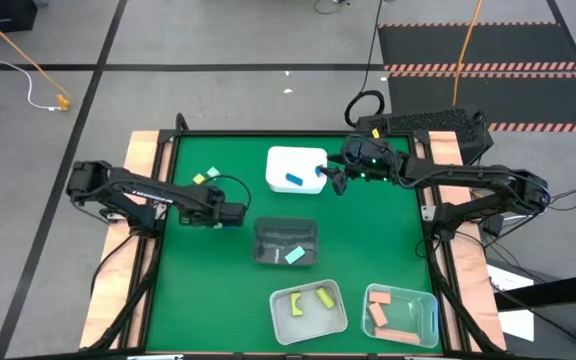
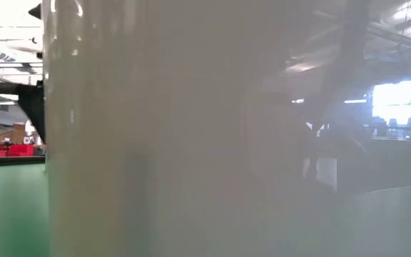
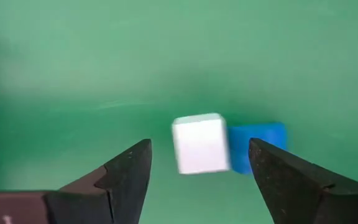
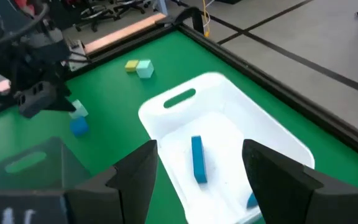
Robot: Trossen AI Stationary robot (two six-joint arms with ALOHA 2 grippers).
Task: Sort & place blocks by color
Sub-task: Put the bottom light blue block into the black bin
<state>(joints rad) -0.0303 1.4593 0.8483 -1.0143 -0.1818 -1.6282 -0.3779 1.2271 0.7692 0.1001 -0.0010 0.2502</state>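
Observation:
My left gripper (image 1: 236,213) (image 3: 199,149) is open and low over the green table, left of the dark tub. Just beyond its fingertips a pale mint cube (image 3: 199,143) and a blue cube (image 3: 260,147) rest side by side on the mat, untouched. My right gripper (image 1: 334,180) (image 4: 199,148) is open and hovers at the right side of the white tub (image 1: 296,160). A blue bar (image 4: 197,158) and another blue piece (image 4: 252,200) lie in that tub. A yellow block (image 4: 130,65) and a mint block (image 4: 144,69) sit together near the far left.
A dark tub (image 1: 268,232) at the table's middle holds a mint block (image 1: 295,256). Near the front edge, one clear tub (image 1: 280,326) holds yellow blocks and another (image 1: 423,305) holds salmon ones. A pale tub wall (image 2: 191,128) fills most of the low view.

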